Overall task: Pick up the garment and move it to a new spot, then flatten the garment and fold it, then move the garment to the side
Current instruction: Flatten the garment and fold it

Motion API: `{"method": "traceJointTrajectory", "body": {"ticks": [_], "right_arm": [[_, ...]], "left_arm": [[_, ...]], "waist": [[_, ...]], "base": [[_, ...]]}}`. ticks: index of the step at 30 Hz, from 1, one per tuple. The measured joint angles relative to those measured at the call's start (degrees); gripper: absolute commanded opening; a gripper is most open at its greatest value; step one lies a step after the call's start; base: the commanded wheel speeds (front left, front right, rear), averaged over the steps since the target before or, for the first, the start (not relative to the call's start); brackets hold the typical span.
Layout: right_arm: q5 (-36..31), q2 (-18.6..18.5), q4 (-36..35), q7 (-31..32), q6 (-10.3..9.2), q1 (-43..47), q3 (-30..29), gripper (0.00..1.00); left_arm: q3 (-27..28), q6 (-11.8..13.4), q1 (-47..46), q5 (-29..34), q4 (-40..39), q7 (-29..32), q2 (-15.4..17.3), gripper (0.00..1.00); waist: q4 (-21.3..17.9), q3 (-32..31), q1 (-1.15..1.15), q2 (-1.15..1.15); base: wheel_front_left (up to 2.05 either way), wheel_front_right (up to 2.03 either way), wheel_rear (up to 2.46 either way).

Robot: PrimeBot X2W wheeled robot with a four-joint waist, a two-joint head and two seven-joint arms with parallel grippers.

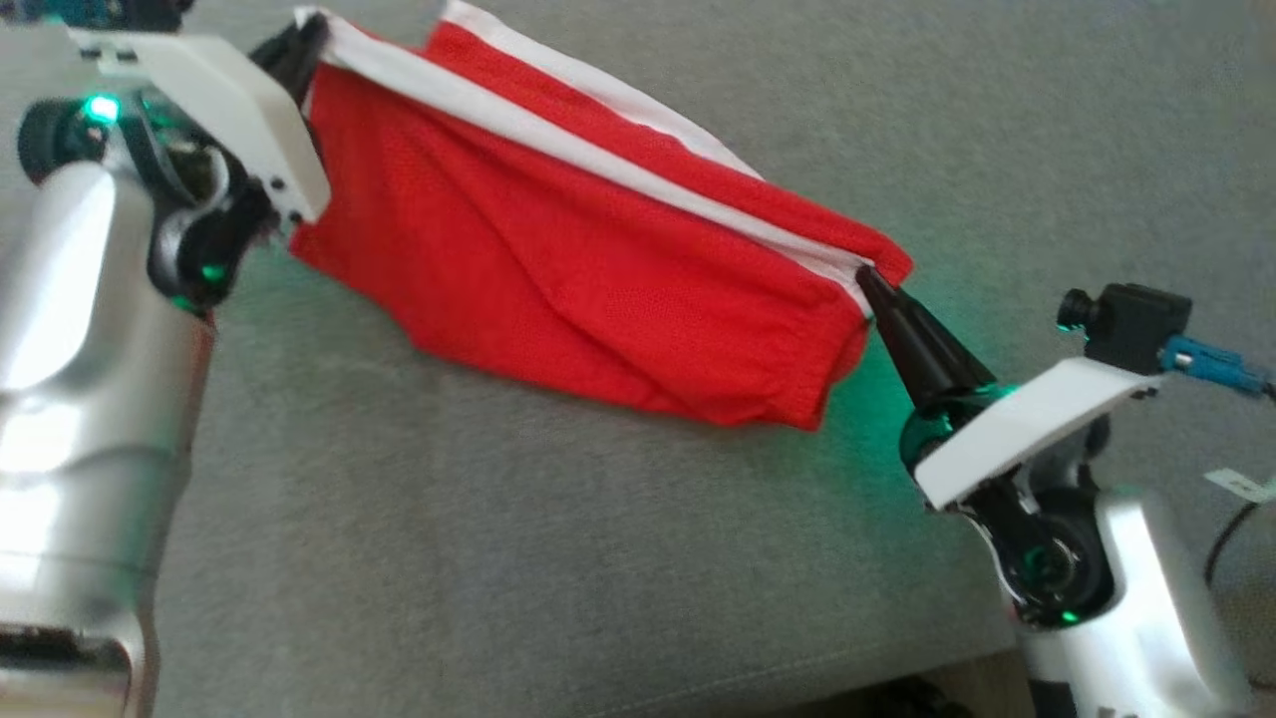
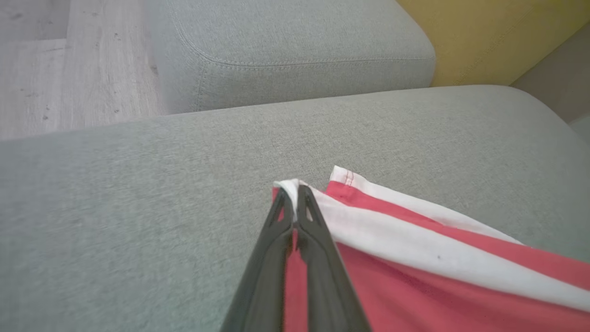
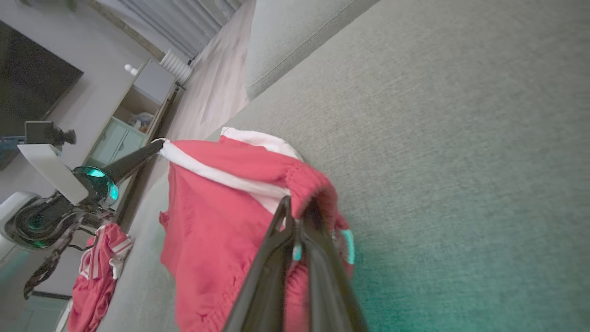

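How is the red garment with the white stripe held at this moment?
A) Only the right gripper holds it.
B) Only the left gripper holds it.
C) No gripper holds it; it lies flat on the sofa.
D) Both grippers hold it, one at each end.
D: the left gripper is shut on a white-striped corner of the garment, and the fingers of the right gripper pinch the opposite end.

No words, brand marks, numbers or signs can be read anywhere, including on the red and white garment [image 1: 598,259], and a small pale tag [image 1: 1239,485] at the right edge of the head view is too blurred to make out.
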Motion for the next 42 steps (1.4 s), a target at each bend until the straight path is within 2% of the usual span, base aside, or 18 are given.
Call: {"method": "traceJointTrajectory", "body": {"ticks": [7,8,9,10,11,15,21,24,28,30,34,38,42], "right_arm": [[3.5,0.0,4.8,-4.7,0.0,-4.5,4.4,0.0],[3.5,0.0,5.3,-5.4,0.0,-5.0,5.0,0.0],[3.9,0.0,5.6,-6.0,0.0,-5.3,5.4,0.11],[4.1,0.0,6.1,-6.5,0.0,-5.7,5.8,0.5],[4.1,0.0,6.4,-7.1,0.0,-5.8,6.1,1.0],[2.0,0.0,7.1,-9.8,0.0,-5.8,7.0,1.0],[-8.4,-0.1,6.9,-14.2,0.0,-5.1,4.8,1.0],[-13.2,-0.1,5.2,-16.3,0.0,-2.8,2.0,1.0],[-18.3,-0.1,3.0,-17.9,0.0,1.5,-2.8,1.0],[-21.0,-0.1,1.5,-18.9,0.0,2.9,-4.9,1.0],[-27.2,-0.1,-2.0,-19.9,0.0,4.0,-7.1,1.0],[-29.8,-0.1,-4.1,-21.8,0.0,4.1,-8.1,1.0],[-31.7,-0.1,-5.3,-22.8,0.0,4.5,-8.5,1.0]], "left_arm": [[-2.2,-0.5,-5.8,-0.2,9.1,-1.5,0.2,0.0],[-2.8,-0.5,-6.2,-0.4,9.9,-2.1,0.2,0.14],[-3.5,-0.5,-6.6,-0.7,10.5,-2.7,0.2,0.58],[-3.9,-0.5,-6.8,-1.1,10.9,-3.3,0.2,1.0],[-4.7,-0.5,-6.9,-1.8,11.1,-3.6,0.1,1.0],[-6.9,-0.5,-6.9,-3.8,11.3,-8.1,0.1,1.0],[-6.5,-0.4,-5.3,-1.9,11.2,-23.5,0.2,1.0],[-6.3,1.4,-2.0,-0.5,9.4,-30.8,0.0,1.0],[-5.9,5.0,3.9,1.9,5.2,-39.3,0.1,1.0],[-5.8,6.9,6.6,3.2,2.1,-41.5,0.1,1.0],[-5.1,11.7,13.0,6.1,-6.0,-43.4,0.6,1.0],[-3.8,16.6,20.1,9.4,-14.5,-43.9,1.4,1.0],[-1.2,20.2,27.5,12.6,-22.8,-44.1,2.1,1.0]], "waist": [[-5.1,3.3,0.0,0.0],[-5.7,3.7,-0.01,0.0],[-6.2,4.1,-0.01,0.0],[-6.6,4.5,-0.01,0.0],[-6.9,4.8,-0.01,0.0],[-6.9,5.7,0.0,0.0],[-4.5,4.8,-0.01,0.0],[-2.8,3.9,-0.02,0.0],[-0.3,2.2,-0.02,0.0],[1.1,1.3,-0.02,0.0],[3.6,-0.7,-0.03,0.0],[5.9,-2.7,-0.02,0.0],[7.6,-4.9,-0.02,0.0]], "base": [[0.0,0.0,0.0],[0.0,0.0,0.0],[0.0,0.0,0.0],[0.0,0.0,0.0],[0.0,0.0,0.0],[0.0,0.0,0.0],[0.0,0.0,0.0],[0.0,0.0,0.0],[0.0,0.0,0.0],[0.0,0.0,0.0],[0.0,0.0,0.0],[0.0,0.0,0.0],[0.0,0.0,0.0]]}}
